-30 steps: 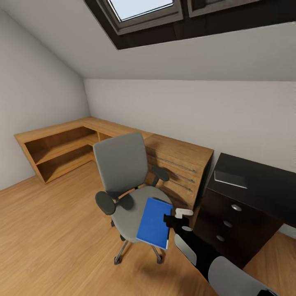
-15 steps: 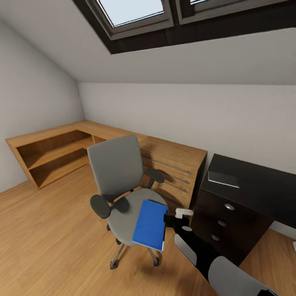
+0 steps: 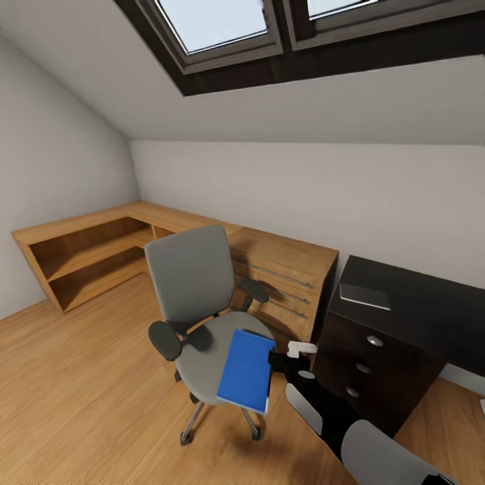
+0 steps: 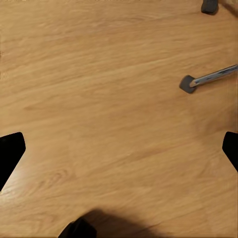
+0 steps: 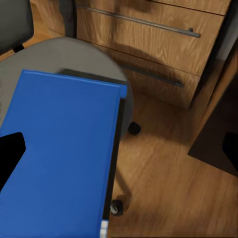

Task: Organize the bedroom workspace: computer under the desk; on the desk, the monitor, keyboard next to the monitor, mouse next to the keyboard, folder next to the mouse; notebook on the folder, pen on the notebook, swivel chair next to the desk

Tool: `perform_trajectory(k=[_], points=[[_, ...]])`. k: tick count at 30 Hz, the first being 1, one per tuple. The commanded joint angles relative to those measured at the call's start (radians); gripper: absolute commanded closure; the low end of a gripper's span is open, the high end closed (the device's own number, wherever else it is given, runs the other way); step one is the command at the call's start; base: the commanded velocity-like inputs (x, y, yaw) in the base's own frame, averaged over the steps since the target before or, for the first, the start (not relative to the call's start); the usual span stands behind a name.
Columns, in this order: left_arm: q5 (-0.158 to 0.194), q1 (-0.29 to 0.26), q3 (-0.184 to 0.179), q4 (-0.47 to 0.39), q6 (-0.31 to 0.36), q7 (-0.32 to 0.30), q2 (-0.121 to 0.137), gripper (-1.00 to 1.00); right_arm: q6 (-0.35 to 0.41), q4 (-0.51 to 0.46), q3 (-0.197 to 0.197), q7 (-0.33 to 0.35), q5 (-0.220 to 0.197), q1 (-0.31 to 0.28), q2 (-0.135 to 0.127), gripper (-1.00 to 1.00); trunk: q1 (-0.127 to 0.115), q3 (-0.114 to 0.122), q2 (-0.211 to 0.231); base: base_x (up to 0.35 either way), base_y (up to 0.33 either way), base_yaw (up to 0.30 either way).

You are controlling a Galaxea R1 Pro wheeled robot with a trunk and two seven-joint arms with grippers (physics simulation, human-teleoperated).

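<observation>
Right gripper wide | one blue folder | one swivel chair | left gripper wide

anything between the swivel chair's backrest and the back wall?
Yes: in the head view, the light wooden drawer unit stands against the wall, directly behind the swivel chair. The blue folder is at the seat's front, at the right gripper.

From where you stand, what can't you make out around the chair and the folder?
- Swivel chair base: partly hidden under the seat and folder in the head view.
- Flat grey item on the dark desk: too small to identify.
- Desk's right end: cut off by the frame edge.
</observation>
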Motion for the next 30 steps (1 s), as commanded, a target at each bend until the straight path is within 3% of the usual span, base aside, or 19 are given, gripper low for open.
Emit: perform_trajectory(k=[1,14,24,30], points=[[0.011,0.0,-0.008,-0.001,-0.007,0.008,0.002,-1.0,0.004,-0.002,0.005,-0.008,-0.004,-0.001,-0.001,-1.0,0.0,0.0,-0.001,-0.153,0.0,0.0],[0.011,0.0,-0.009,-0.001,-0.007,0.008,0.002,-1.0,0.003,-0.001,0.005,-0.006,-0.006,-0.001,-0.001,-1.0,0.0,0.001,-0.001,-0.255,0.0,0.0],[0.01,0.0,-0.011,-0.001,-0.007,0.008,0.002,-1.0,-0.007,0.0,0.004,-0.005,-0.008,-0.001,-0.002,-1.0,0.0,0.001,-0.001,-0.049,0.0,0.0],[0.01,0.0,-0.012,-0.001,-0.006,0.008,0.002,-1.0,-0.025,0.003,0.003,-0.005,-0.009,-0.001,-0.004,-1.0,0.023,-0.018,-0.043,-0.002,0.0,0.0]])
